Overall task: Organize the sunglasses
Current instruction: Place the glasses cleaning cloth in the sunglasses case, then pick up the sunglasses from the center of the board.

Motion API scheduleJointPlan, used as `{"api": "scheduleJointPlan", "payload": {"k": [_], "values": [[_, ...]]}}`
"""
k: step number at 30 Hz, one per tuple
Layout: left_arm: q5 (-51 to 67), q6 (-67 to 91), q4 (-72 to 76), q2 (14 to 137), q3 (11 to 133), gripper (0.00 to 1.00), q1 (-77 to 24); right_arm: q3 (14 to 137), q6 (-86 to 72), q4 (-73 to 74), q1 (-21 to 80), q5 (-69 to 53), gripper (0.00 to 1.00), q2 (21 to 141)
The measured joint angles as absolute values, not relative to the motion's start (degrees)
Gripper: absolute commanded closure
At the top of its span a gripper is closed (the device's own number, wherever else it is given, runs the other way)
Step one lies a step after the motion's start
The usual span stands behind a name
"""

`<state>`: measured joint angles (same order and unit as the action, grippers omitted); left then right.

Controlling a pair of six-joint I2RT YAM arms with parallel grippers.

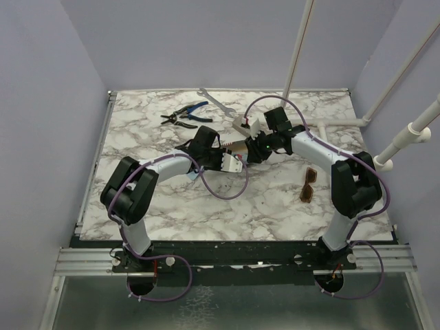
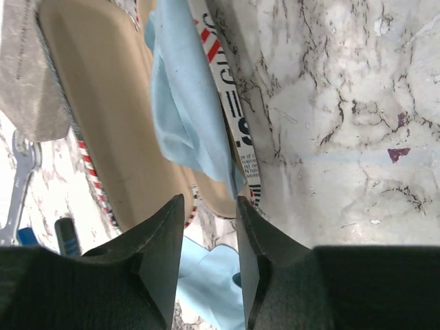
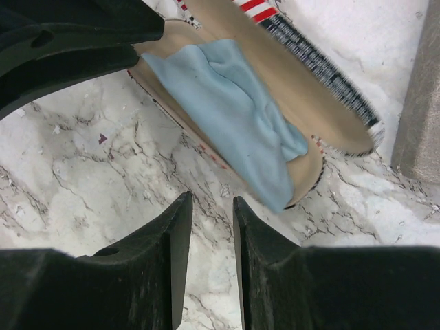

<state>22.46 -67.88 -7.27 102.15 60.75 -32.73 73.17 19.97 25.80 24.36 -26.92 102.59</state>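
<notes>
The sunglasses (image 1: 307,185), amber lenses in a thin dark frame, lie on the marble at the right, away from both grippers. An open case (image 1: 236,147) with a tan lining (image 2: 103,103) sits mid-table. A light blue cloth (image 3: 234,117) lies inside it and a second one lies apart on the marble. My left gripper (image 2: 210,203) is at the case's near end, open, the second cloth showing loose in the gap between its fingers. My right gripper (image 3: 212,199) hovers over bare marble just short of the case, open a little, with nothing between its fingers.
Blue-handled pliers (image 1: 184,113) and a silver wrench (image 1: 214,103) lie at the back of the table. A grey object (image 3: 419,103) stands beside the case. White pipes (image 1: 405,137) rise along the right wall. The left arm's dark body (image 3: 62,41) looms over the case's far end.
</notes>
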Motion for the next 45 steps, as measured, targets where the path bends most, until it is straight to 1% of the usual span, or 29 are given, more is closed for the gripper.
{"api": "scheduleJointPlan", "payload": {"k": [9, 12, 14, 19, 21, 22, 24, 25, 26, 27, 28, 29, 32, 35, 36, 39, 40, 42, 45], "values": [[22.44, -66.96, -9.69, 99.07, 61.49, 0.61, -32.75, 73.97, 18.90, 25.41, 24.36, -28.25, 0.67, 102.96], [22.26, -66.41, -10.24, 98.43, 61.49, 0.58, -32.75, 74.00, 18.65, 25.39, 24.36, -28.40, 0.66, 102.96], [21.87, -65.67, -10.87, 97.76, 61.49, 0.52, -32.75, 74.04, 18.46, 25.39, 24.36, -28.42, 0.66, 102.96], [20.71, -62.30, -14.04, 95.22, 63.26, 0.34, -32.75, 75.20, 17.91, 25.26, 24.36, -28.99, 0.65, 102.72], [19.84, -60.25, -15.73, 93.93, 64.47, 0.28, -32.75, 75.26, 17.61, 25.10, 24.36, -29.34, 0.64, 101.93], [19.27, -59.20, -16.67, 93.30, 65.04, 0.25, -32.75, 75.24, 17.47, 25.02, 24.36, -29.52, 0.61, 101.43], [18.00, -56.86, -19.46, 91.37, 66.22, 0.18, -32.60, 75.16, 16.93, 24.51, 24.36, -29.93, 0.51, 99.90], [17.43, -55.77, -20.86, 90.52, 66.72, 0.13, -32.32, 74.91, 16.49, 23.90, 24.36, -30.17, 0.43, 98.76], [17.08, -54.24, -23.40, 89.38, 67.77, 0.07, -31.83, 74.61, 16.08, 23.11, 24.36, -30.44, 0.32, 97.60], [16.91, -53.12, -25.34, 88.73, 68.60, 0.02, -31.27, 74.08, 15.44, 21.96, 24.36, -30.76, 0.19, 96.31], [16.80, -51.81, -27.55, 88.07, 69.60, 0.01, -30.39, 72.99, 14.87, 19.99, 24.36, -31.05, 0.05, 94.37], [16.69, -50.39, -30.15, 87.50, 70.96, 0.01, -28.62, 72.16, 13.82, 18.74, 24.36, -31.18, 0.01, 93.08], [15.75, -47.16, -36.12, 86.96, 73.56, 0.01, -22.52, 67.55, 11.60, 12.03, 24.36, -31.42, 0.00, 88.66], [12.45, -44.95, -41.47, 86.96, 73.01, 0.01, -15.16, 65.12, 9.87, 6.87, 24.34, -31.38, 0.00, 87.33], [11.22, -44.69, -42.81, 86.87, 72.40, 0.03, -13.37, 65.06, 9.63, 5.39, 24.29, -31.29, 0.00, 87.66], [7.86, -44.66, -45.52, 85.95, 69.60, 0.16, -8.73, 65.87, 9.80, 1.98, 24.10, -31.16, 0.00, 89.60], [6.63, -45.12, -46.04, 85.03, 68.20, 0.18, -6.74, 67.13, 10.26, 1.34, 24.03, -31.09, 0.00, 90.96], [4.62, -46.15, -47.27, 83.20, 66.28, 0.18, -3.60, 70.13, 11.27, 1.10, 23.97, -30.98, 0.00, 93.51], [3.62, -48.97, -50.19, 81.06, 65.71, 0.10, 1.69, 77.28, 12.73, 3.36, 23.92, -31.22, 0.00, 97.19]]}}
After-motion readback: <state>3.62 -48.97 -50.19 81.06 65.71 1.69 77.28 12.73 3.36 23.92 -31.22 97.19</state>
